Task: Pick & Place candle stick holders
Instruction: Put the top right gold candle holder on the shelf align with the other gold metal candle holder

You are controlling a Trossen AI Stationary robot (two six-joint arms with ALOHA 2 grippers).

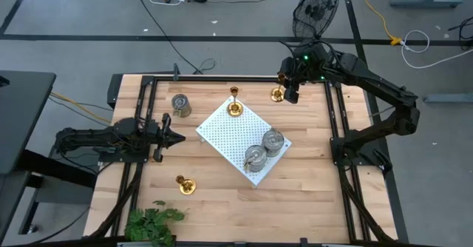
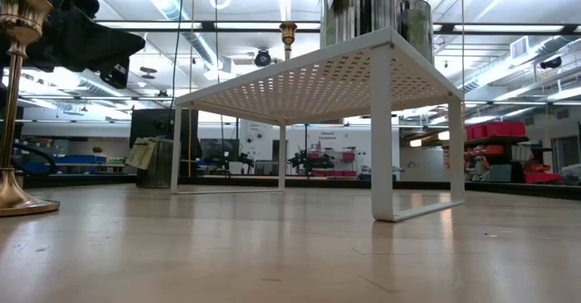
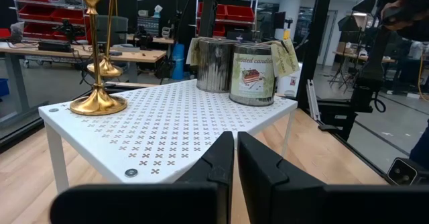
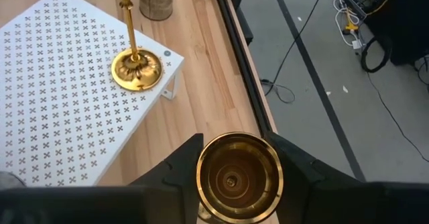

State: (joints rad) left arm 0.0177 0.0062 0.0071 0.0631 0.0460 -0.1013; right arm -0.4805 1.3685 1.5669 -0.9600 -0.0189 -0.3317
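A white perforated board (image 1: 236, 132) stands mid-table. On it are one brass holder (image 1: 234, 108) at its far corner and two silver-grey cylinders (image 1: 273, 141) (image 1: 256, 157). A third silver-grey cylinder (image 1: 180, 105) stands on the table at the far left. A second brass holder (image 1: 185, 185) stands on its round base at the near left. My right gripper (image 1: 290, 92) is at the far right, shut on the third brass holder (image 1: 278, 94). My left gripper (image 1: 174, 137) is shut and empty, just left of the board. My right gripper has the brass holder's top cup (image 4: 239, 177) between its two fingers (image 4: 181, 165), one on each side of the rim. The fingers come from above, pointing down. The holder stays upright. Its base is held clear of the table.
A green leafy plant (image 1: 153, 223) sits at the near left edge. Black frame rails (image 1: 336, 106) run along the table's left and right sides and its far edge. The board stands on thin legs (image 2: 383, 140) with open space beneath it.
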